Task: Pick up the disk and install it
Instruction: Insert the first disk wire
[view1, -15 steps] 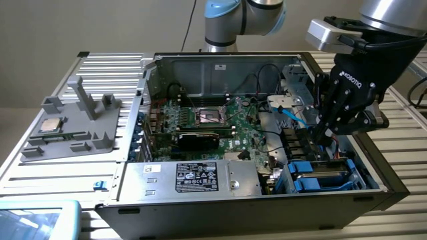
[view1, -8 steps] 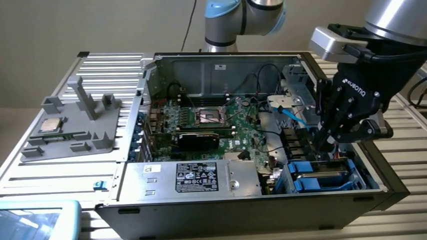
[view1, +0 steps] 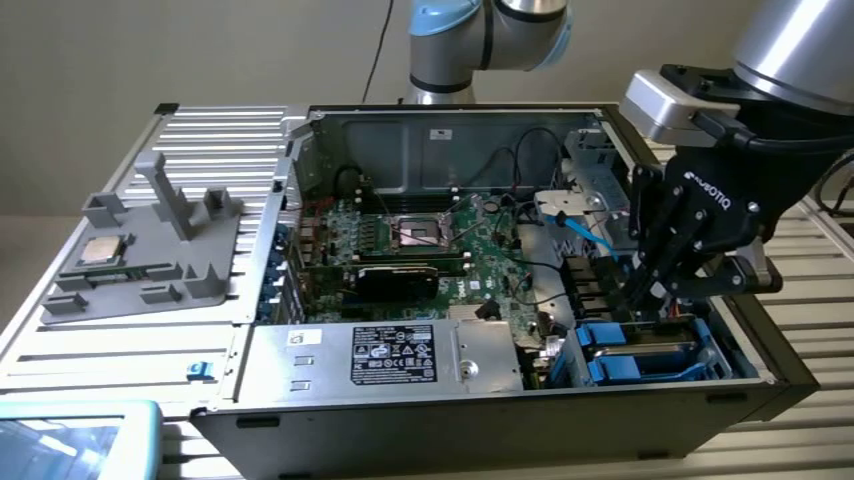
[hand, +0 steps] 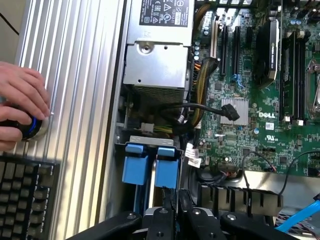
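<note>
The disk (view1: 657, 348) sits low in the drive bay at the front corner of the open computer case on the exterior view's right. Its silver body shows between blue carrier rails. In the wrist view its blue carrier (hand: 167, 172) lies beside a second blue carrier (hand: 135, 170), under a metal bracket. My gripper (view1: 654, 297) reaches straight down into that bay. Its black fingers (hand: 186, 202) stand close together, shut on the near end of the disk's carrier. The gripper body hides the rest of the disk.
A silver power supply box (view1: 400, 355) fills the case's front. The green motherboard (view1: 441, 245) lies behind it, and a blue cable (view1: 587, 235) runs near the bay. A grey fixture (view1: 147, 250) holds a CPU chip (view1: 104, 250). A person's hand (hand: 22, 102) rests on a knob beside a keyboard (hand: 25, 195).
</note>
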